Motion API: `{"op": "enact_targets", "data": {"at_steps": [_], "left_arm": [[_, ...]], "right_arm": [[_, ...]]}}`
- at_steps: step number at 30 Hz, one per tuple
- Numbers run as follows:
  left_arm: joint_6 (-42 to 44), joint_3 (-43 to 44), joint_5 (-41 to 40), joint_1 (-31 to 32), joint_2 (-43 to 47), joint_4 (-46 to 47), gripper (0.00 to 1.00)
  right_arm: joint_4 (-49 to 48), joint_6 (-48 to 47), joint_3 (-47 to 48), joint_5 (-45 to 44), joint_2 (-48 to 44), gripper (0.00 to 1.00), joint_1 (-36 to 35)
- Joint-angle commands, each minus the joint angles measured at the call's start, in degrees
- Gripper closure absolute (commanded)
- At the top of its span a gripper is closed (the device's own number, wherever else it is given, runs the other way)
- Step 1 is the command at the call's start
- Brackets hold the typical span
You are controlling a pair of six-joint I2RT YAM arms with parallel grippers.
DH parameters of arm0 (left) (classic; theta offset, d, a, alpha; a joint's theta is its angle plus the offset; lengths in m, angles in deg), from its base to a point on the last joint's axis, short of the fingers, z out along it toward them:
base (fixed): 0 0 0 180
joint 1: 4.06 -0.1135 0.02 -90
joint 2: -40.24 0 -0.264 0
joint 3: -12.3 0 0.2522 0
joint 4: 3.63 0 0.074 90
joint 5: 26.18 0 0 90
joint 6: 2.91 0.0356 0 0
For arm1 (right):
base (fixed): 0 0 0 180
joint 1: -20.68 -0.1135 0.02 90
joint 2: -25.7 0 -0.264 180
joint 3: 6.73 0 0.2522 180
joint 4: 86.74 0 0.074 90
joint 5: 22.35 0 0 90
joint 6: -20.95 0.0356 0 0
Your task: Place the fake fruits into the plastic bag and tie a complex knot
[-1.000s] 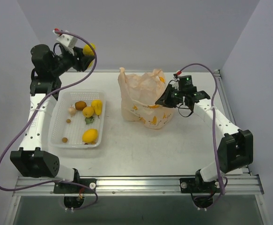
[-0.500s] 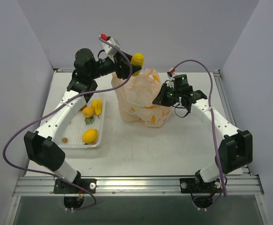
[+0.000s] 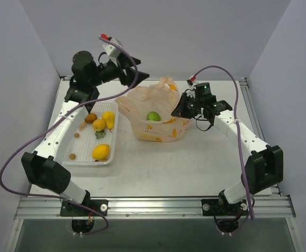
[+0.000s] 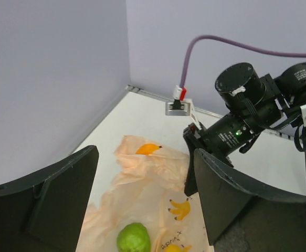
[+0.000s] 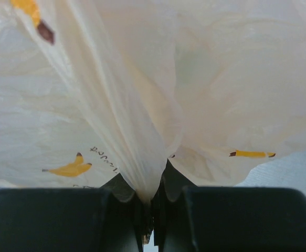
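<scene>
The peach plastic bag (image 3: 151,107) stands open at mid-table, and a green round fruit (image 3: 153,116) lies inside it. My left gripper (image 3: 137,74) is open and empty, hovering above the bag's back-left rim. In the left wrist view the left gripper (image 4: 145,157) has its fingers spread over the bag (image 4: 142,199) and the green fruit (image 4: 133,237). My right gripper (image 3: 179,110) is shut on the bag's right edge. The right wrist view shows the right gripper (image 5: 151,210) with bag film (image 5: 142,105) pinched between the fingers. A brown fruit (image 3: 90,117) and three yellow fruits (image 3: 101,152) lie in the tray.
The white mesh tray (image 3: 69,134) sits at the left and also holds small brown bits (image 3: 73,156) and a green leafy piece (image 3: 99,135). Grey walls close in the back and both sides. My right arm (image 3: 242,134) runs along the table's right side.
My left gripper carried a yellow fruit from back left to over the bag. It is now open, without the fruit, and pulled back a little left. The bag mouth is wider.
</scene>
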Motion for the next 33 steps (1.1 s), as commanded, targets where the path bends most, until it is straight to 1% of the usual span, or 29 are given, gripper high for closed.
{"op": "enact_targets", "data": {"at_steps": [1,2,4,5,6,7,8,9,11,12,13,15,17,18,19,21,23,25,26,28,29,30,32,33], "left_arm": [[-4.97,-1.92,3.81,-9.1,7.89,-0.82,0.16],[-5.5,-4.04,4.96,-15.04,9.39,-1.52,0.16],[-1.57,-8.0,7.68,-20.62,13.78,-8.87,0.16],[4.63,-10.8,9.87,-27.08,15.19,-16.3,0.16],[8.26,-12.14,10.85,-29.49,17.55,-20.55,0.16],[13.86,-12.93,12.17,-32.04,18.44,-25.12,0.16],[24.45,-14.25,13.48,-34.07,19.24,-30.21,0.16],[30.12,-14.7,13.15,-36.61,20.55,-40.53,0.16],[40.24,-16.1,10.44,-37.34,21.44,-50.17,0.16],[48.47,-18.11,7.38,-37.43,22.05,-57.44,0.16],[52.64,-19.52,6.21,-37.34,22.32,-60.73,0.15],[59.76,-23.99,2.71,-37.25,22.93,-66.01,0.13],[63.12,-26.38,-0.72,-35.5,22.5,-68.22,0.12],[63.05,-27.52,-2.39,-34.71,21.71,-68.75,0.12],[62.88,-29.1,-5.28,-33.14,21.27,-68.93,0.07],[60.78,-30.43,-7.23,-31.64,19.78,-68.93,0.04],[56.92,-33.23,-9.35,-29.19,18.98,-68.15,0.03],[54.8,-35.52,-10.93,-26.72,18.89,-66.83,0.03],[50.96,-38.14,-14.33,-23.4,19.15,-63.26,0.02],[47.95,-40.97,-18.73,-19.52,19.16,-59.81,0.03],[46.72,-43.42,-22.33,-18.28,18.81,-58.4,0.03],[44.7,-44.57,-24.28,-16.53,17.85,-55.43,0.03],[42.84,-46.16,-27.01,-15.9,16.7,-52.34,0.03],[41.18,-46.86,-29.72,-15.9,15.56,-49.89,0.03]], "right_arm": [[0.29,-1.81,2.83,-0.78,-1.66,1.0,-0.02],[0.29,-1.99,2.92,-0.87,-1.75,1.0,0.07],[0.29,-2.52,2.92,-0.79,-1.75,1.0,-0.01],[0.29,-2.69,2.92,-0.7,-1.92,1.0,-0.1],[0.38,-2.87,2.92,-0.61,-1.92,1.0,-0.02],[0.38,-3.13,3.0,-0.78,-2.1,1.0,-0.19],[0.73,-3.74,2.92,-0.96,-1.92,1.0,-0.28],[0.82,-3.84,3.0,-1.05,-2.01,1.0,-0.28],[1.26,-4.27,2.92,-1.4,-1.75,1.0,-0.28],[1.43,-4.36,2.92,-1.31,-1.75,1.0,-0.28],[1.52,-4.37,3.09,-1.4,-1.75,1.0,-0.19],[2.05,-4.63,3.27,-1.4,-1.4,1.0,-0.19],[2.4,-4.8,3.8,-1.4,-1.13,1.0,-0.28],[2.49,-4.89,3.88,-1.4,-1.04,1.0,-0.28],[2.67,-4.89,4.06,-1.49,-0.96,1.0,-0.28],[3.1,-5.24,4.32,-1.66,-0.87,1.0,-0.28],[3.11,-5.51,4.24,-2.01,-0.87,1.0,-0.28],[3.19,-5.86,3.97,-2.8,-0.87,1.0,-0.28],[3.02,-5.95,3.89,-2.98,-0.87,1.0,-0.19],[3.02,-6.04,3.71,-3.07,-0.87,1.0,-0.19],[3.11,-6.21,3.62,-3.07,-0.78,1.0,-0.1],[3.11,-6.21,3.62,-3.07,-0.78,1.0,-0.19],[3.19,-6.3,3.62,-3.16,-0.69,1.0,-0.19],[3.11,-6.21,3.71,-3.16,-0.6,1.0,-0.19]]}}
